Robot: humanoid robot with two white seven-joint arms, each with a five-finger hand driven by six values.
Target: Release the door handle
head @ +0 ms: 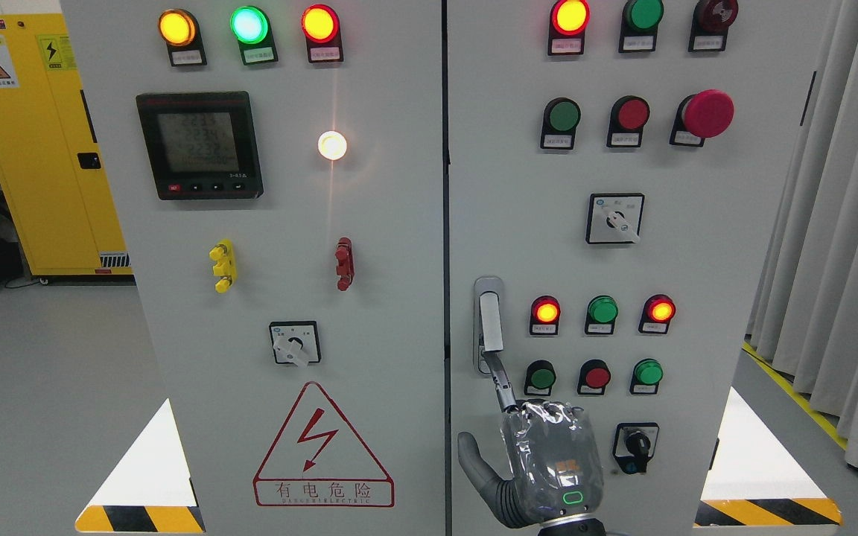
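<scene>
yellow cabinet point(42, 149): sitting at about 9 o'clock, behind the grey panel's left edge.
left door point(280, 268): showing amber, green and red lamps glowing along 11 o'clock, a digital meter point(199, 145) under them, and a white lamp shining just right of the meter.
warning triangle point(322, 447): hanging out at 7 o'clock, under a small rotary switch.
door handle point(489, 321): standing upright on the right door, just right of the centre seam, roughly 5 o'clock from the middle.
right hand point(541, 454): coming up from the bottom at 6 o'clock, one finger pointing up and touching the handle's lower end, thumb sticking out to the left, nothing gripped, looking pretty relaxed.
emergency stop button point(707, 113): big red mushroom sitting at 2 o'clock.
curtain point(839, 246): hanging at 3 o'clock.
</scene>
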